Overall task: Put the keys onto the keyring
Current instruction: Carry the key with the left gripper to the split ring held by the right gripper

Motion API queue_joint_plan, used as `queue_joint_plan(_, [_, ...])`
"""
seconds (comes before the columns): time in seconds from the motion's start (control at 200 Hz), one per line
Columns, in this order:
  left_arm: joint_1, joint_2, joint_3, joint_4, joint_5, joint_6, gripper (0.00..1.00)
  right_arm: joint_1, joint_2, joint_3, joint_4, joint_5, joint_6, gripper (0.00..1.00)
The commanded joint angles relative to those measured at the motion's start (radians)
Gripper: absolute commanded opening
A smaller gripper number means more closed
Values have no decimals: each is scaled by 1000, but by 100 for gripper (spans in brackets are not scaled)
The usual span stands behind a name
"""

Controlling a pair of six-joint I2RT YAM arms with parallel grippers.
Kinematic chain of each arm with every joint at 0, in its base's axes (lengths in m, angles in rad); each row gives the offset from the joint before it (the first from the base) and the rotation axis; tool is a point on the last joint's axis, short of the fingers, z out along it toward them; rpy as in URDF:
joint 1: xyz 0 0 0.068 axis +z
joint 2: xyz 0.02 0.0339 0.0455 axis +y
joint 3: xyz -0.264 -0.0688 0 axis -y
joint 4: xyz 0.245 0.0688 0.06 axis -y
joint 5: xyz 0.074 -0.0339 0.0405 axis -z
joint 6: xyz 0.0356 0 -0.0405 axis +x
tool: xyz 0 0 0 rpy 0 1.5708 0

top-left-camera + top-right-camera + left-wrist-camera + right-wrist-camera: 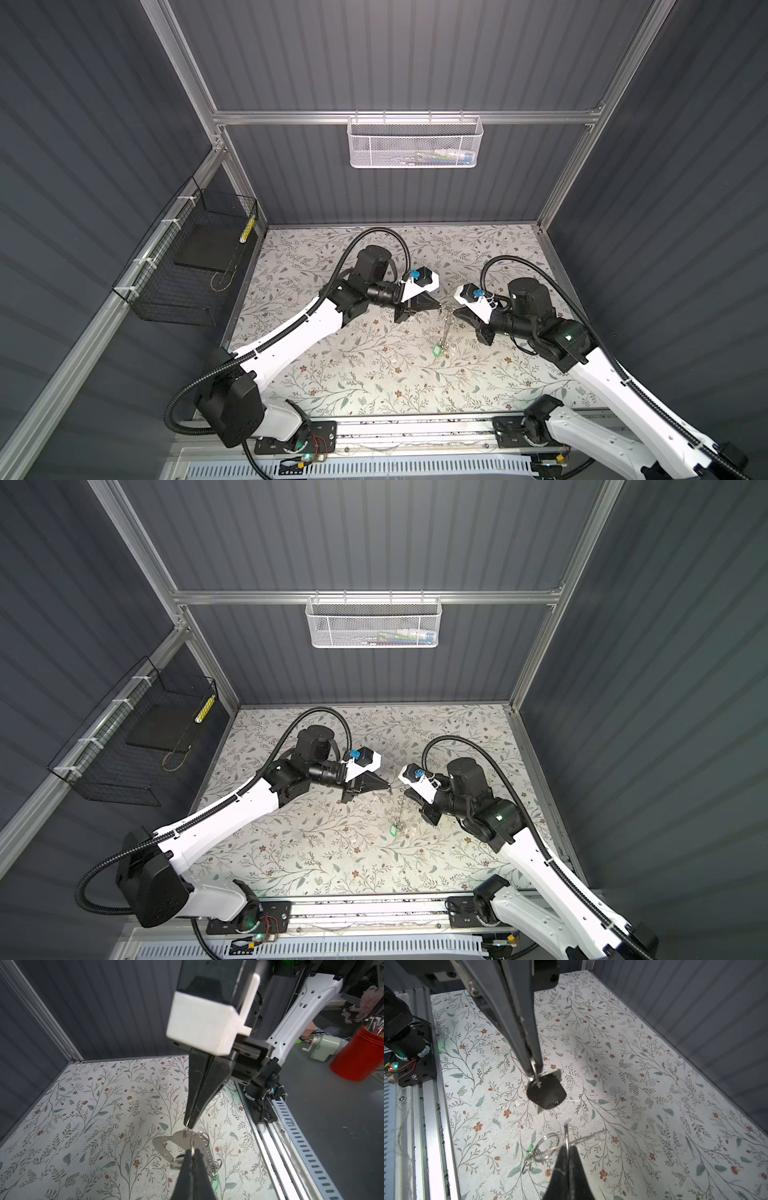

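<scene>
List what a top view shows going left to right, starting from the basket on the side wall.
Black wire basket → left hand → right hand. The keyring is left out: its place overlaps the tips of both hands.

no legible text in any view, green tag of the keyring too small to read, packets in white mesh basket at 12 o'clock blurred, yellow-black strip in black wire basket at 9 o'clock just a pattern
</scene>
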State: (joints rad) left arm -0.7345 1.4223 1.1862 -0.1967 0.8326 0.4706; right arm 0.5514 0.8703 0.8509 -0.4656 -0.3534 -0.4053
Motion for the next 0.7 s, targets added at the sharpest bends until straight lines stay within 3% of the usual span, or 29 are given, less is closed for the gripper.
queue_joint_plan(0.0, [1,-2,14,-42,45,-27,0,25,-19,20,48,58,-6,0])
queue_joint_plan(0.37, [-14,30,26,-43,-23,-145,0,67,-24,7,71,91,25,0])
queue_joint_plan(0.69, [-42,48,32,-8,-68,-174,0,84,-14,5,101,88,42,0])
